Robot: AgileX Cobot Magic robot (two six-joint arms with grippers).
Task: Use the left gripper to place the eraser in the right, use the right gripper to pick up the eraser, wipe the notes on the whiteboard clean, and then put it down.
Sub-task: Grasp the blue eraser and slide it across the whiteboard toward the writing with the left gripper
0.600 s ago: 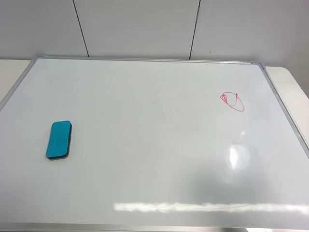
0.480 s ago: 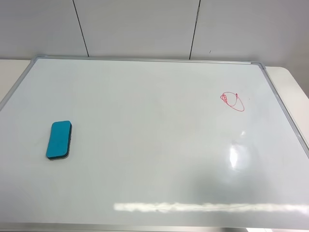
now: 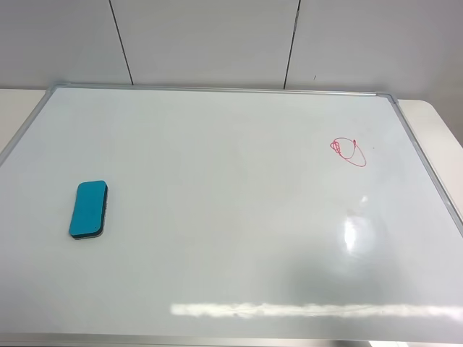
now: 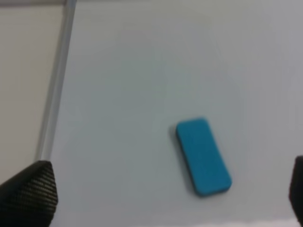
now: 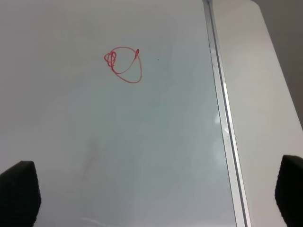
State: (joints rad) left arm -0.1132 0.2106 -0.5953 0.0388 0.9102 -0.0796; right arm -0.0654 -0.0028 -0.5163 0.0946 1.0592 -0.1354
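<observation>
The teal-blue eraser lies flat on the left part of the whiteboard. The red looped notes sit at the right of the board. Neither arm shows in the exterior high view. In the left wrist view the eraser lies ahead of my open, empty left gripper, apart from both fingertips. In the right wrist view the notes lie well ahead of my open, empty right gripper, whose fingertips stand wide apart.
The board's silver frame runs along the right edge, with the cream table beyond it. The frame also shows beside the eraser in the left wrist view. A grey panelled wall stands behind.
</observation>
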